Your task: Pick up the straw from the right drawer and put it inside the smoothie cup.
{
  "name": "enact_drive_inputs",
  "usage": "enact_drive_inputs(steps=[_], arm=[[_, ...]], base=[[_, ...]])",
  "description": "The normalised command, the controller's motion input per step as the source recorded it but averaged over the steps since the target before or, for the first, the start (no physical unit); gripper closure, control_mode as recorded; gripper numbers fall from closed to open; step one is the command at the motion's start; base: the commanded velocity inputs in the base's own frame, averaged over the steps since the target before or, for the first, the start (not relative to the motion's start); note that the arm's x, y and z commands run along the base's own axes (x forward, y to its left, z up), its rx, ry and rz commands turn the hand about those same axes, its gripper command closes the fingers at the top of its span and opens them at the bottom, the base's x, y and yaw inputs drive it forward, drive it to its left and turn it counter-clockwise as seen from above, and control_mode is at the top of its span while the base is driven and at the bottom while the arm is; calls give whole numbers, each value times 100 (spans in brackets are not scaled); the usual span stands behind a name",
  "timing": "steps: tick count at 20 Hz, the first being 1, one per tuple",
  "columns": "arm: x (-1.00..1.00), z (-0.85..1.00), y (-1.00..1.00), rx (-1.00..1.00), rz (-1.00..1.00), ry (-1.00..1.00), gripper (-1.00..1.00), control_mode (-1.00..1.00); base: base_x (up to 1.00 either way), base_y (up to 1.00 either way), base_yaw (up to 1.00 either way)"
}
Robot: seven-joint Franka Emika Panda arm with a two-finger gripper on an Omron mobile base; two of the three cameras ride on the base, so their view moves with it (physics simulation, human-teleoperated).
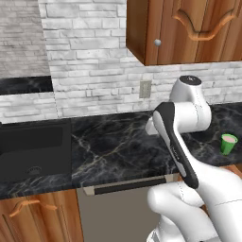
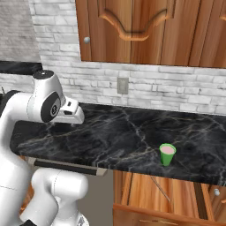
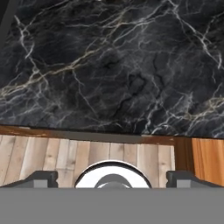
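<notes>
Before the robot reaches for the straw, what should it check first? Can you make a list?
1. Right drawer pulled open: ok, its light wood inside shows below the counter edge.
2. Straw lying free in the drawer: ok, a thin stick lies slanted on the drawer floor with nothing on it.
3. Smoothie cup upright on the counter: ok, open top facing up, near the front edge.
4. Jaws open and empty: ok, the gripper tips stand wide apart with nothing between them.
5. Gripper above the straw: not ok, the hand looks down on counter and floor.

no readable text, labels, brands, numbers, signs anywhere
</notes>
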Motion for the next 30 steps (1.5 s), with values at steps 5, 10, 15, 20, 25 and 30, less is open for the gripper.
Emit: enact_drive_inputs(steps=[5, 10, 15, 20, 25, 30], arm=[[0, 0, 0, 0, 0, 0, -100, 100], [0, 0, 0, 0, 0, 0, -100, 100], [0, 0, 0, 0, 0, 0, -100, 100], [0, 0, 0, 0, 0, 0, -100, 100], [0, 0, 0, 0, 0, 0, -100, 100], [0, 0, 0, 0, 0, 0, -100, 100]], base=[[-2, 0, -1], [-78, -9, -1], [-87, -11, 0], [-42, -21, 0], [-7, -45, -2], [0, -66, -3]])
